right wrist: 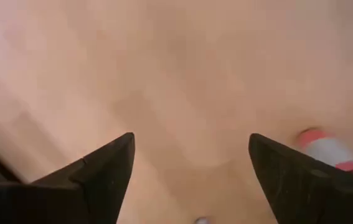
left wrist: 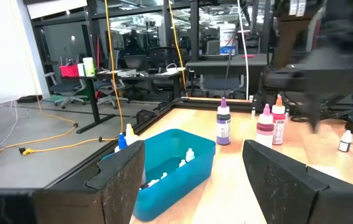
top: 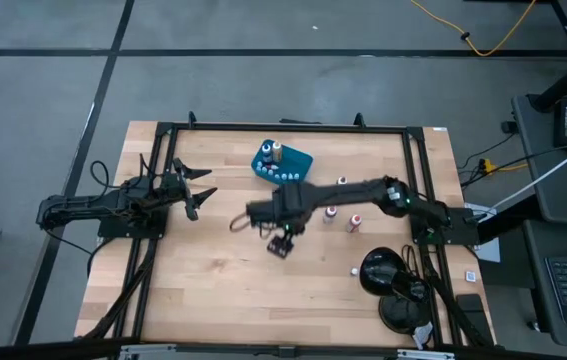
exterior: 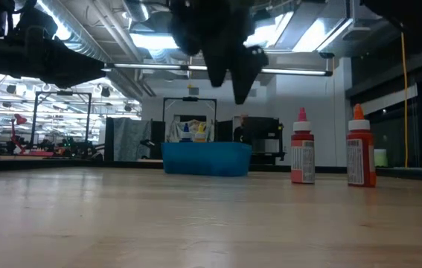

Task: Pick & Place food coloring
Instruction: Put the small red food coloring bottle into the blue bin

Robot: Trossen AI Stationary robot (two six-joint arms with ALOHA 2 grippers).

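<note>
Your food coloring bottles sit in two groups. Some stand in the teal tray point(top: 298, 161) at 12 o'clock of the table point(top: 213, 290): a blue-and-yellow pair point(top: 271, 153) upright at its left end, small white-capped vials point(left wrist: 187, 155) lying on its floor. The rest stand loose on the wood at about 3 o'clock of table centre: a purple bottle point(left wrist: 223, 122), a pink-red one point(exterior: 302, 149) and an orange-capped red one point(exterior: 360, 149), all upright, near each other but apart. One tiny white-capped vial point(top: 354, 271) stands alone toward 5 o'clock.

Right gripper point(top: 283, 243) hangs over bare wood at table centre, at 6 o'clock from the tray, fingers spread wide, nothing between them. A red-and-white shape point(right wrist: 332, 152) shows blurred beside one finger; probably a bottle, you can't be sure.

Left gripper point(top: 198, 187) waits at 9 o'clock, jaws apart, pointing at the tray.
</note>
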